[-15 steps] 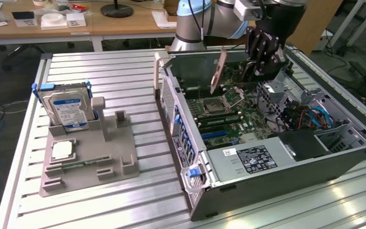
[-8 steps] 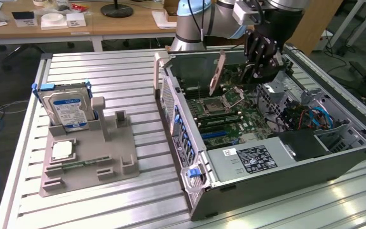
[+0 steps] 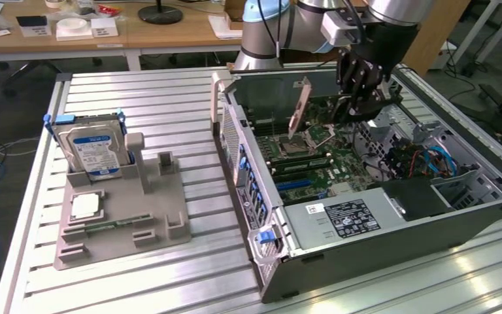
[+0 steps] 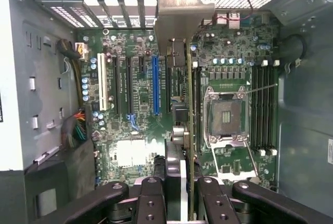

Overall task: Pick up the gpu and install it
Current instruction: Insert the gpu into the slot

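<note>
My gripper (image 3: 357,108) is shut on the gpu (image 3: 308,108) and holds it on edge inside the open computer case (image 3: 365,255), above the motherboard (image 3: 312,173). The card's pale metal bracket points toward the case's rear wall. In the wrist view the gpu (image 4: 189,130) shows edge-on between my fingers (image 4: 156,200), its bracket (image 4: 182,11) at the slot openings. It hangs over the board between the blue slot (image 4: 155,83) and the empty CPU socket (image 4: 226,112). Whether its edge touches a slot is hidden.
A grey fixture (image 3: 138,222) stands on the slatted aluminium table at the exterior view's left, holding a blue-labelled hard drive (image 3: 94,150) upright and a small square chip (image 3: 85,206). Inside the case lie a power supply (image 3: 347,216), blue cables (image 3: 430,160) and drive bays.
</note>
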Motion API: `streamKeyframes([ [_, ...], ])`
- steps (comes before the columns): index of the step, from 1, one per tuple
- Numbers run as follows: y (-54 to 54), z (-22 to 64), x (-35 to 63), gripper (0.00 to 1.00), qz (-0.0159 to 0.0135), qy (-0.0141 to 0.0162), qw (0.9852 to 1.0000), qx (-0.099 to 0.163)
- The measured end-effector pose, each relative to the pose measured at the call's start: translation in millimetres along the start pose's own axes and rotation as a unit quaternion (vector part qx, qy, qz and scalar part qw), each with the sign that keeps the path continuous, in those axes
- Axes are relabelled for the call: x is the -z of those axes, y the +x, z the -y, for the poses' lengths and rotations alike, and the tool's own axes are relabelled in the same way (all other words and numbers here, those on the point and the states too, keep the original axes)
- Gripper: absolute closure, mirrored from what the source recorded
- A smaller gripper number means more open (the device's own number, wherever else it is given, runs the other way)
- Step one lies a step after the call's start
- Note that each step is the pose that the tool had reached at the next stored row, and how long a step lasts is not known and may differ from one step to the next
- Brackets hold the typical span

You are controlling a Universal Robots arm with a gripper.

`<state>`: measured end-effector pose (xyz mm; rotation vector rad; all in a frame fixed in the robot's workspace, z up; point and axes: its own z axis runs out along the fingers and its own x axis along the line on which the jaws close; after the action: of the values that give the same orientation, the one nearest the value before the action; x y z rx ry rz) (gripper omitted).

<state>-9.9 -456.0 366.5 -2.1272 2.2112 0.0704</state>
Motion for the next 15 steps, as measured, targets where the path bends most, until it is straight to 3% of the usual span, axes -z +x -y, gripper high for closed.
streamKeyframes([
  [3, 1.1, -0.9, -1.5, 0.72, 0.0079, -0.0004, 1.0000, 0.002],
  [5, 1.5, -1.2, -2.1, 0.72, 0.0112, -0.0006, 0.9999, 0.002],
  [9, 1.8, -1.1, -3.3, 0.72, 0.0140, -0.0007, 0.9999, 0.003],
  [15, 2.6, -3.5, -6.4, 0.72, 0.0152, -0.0007, 0.9999, 0.003],
])
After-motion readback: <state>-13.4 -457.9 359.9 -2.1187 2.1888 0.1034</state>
